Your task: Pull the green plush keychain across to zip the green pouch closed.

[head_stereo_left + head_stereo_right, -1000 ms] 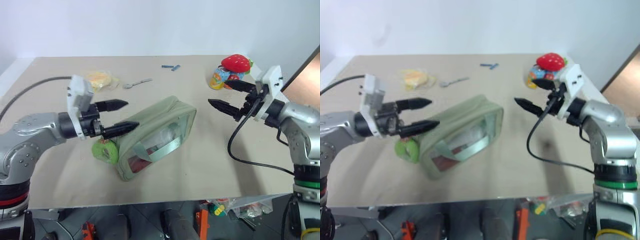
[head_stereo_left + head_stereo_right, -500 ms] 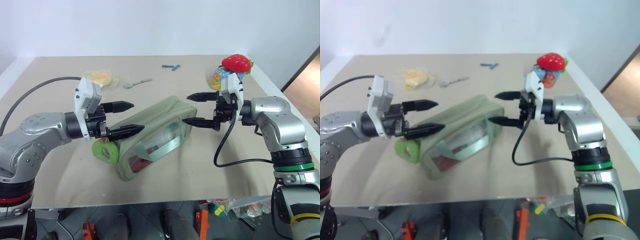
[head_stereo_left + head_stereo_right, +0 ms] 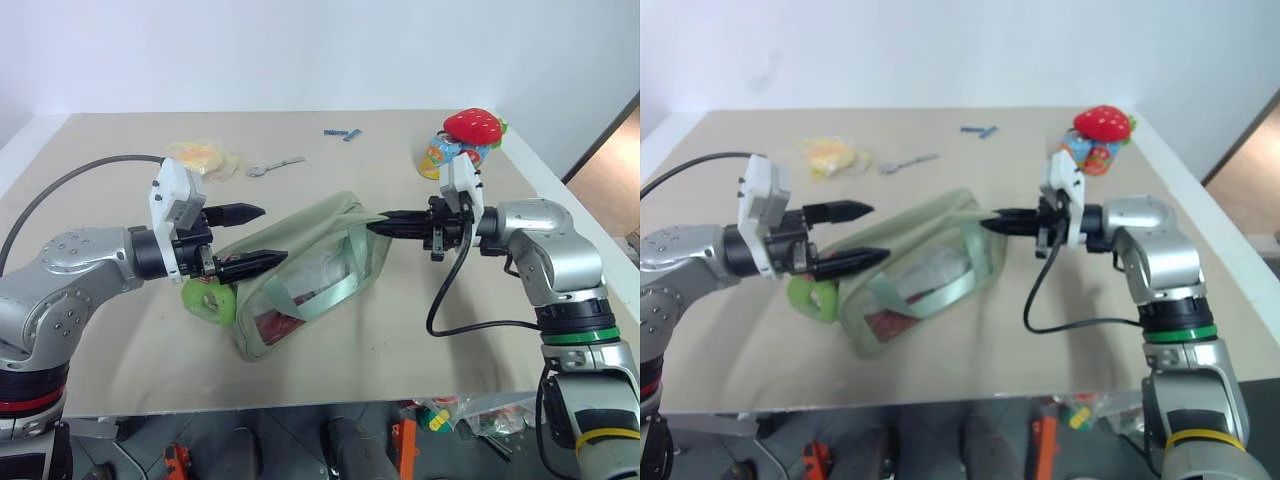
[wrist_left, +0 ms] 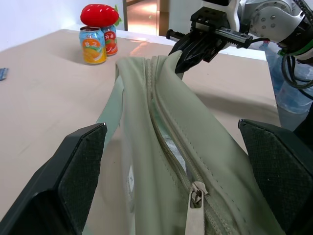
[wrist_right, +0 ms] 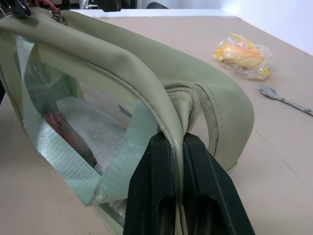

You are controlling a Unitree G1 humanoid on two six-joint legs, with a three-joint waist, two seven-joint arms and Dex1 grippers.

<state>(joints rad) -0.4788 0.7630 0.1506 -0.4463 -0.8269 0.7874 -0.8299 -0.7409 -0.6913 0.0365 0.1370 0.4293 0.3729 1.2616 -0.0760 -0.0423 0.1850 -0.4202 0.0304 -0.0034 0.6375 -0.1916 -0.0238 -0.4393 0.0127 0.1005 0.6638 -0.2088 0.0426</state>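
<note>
I have the right claw [image 3: 378, 222] pinched on the pouch [image 3: 300, 275] end, frame centre. Left claw [image 3: 255, 236] gapes wide, empty, over its other end. Keychain [image 3: 208, 298] lies lower left beside the pouch: soft, light; I'd pinch its fuzzy ring.

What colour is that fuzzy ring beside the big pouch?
Bright lime green; the fuzzy ring shows best in the left eye view.

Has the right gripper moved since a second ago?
Yes. The right gripper swung from near the drink cans to the green pouch and has shut on its far end.
</note>
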